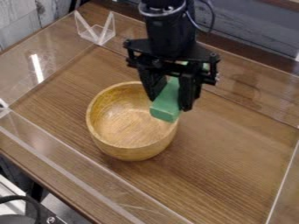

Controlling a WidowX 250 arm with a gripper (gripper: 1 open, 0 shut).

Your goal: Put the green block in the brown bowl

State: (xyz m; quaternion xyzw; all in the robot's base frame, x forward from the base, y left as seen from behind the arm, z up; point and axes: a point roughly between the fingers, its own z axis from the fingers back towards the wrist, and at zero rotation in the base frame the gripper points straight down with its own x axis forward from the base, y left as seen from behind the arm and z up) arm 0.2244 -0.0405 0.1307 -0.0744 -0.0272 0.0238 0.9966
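Black arm drops in from twelve o'clock, wrist vertical, gripper [170,94] pointing straight down. Dark fingers [152,87] hang either side of centre, jaws clamped tight on the green block [167,105], which pokes out below them toward six o'clock, tilted slightly.

No writing, label, brand, number or sign can be read anywhere in the view; every surface is plain or too blurred to show any lettering.
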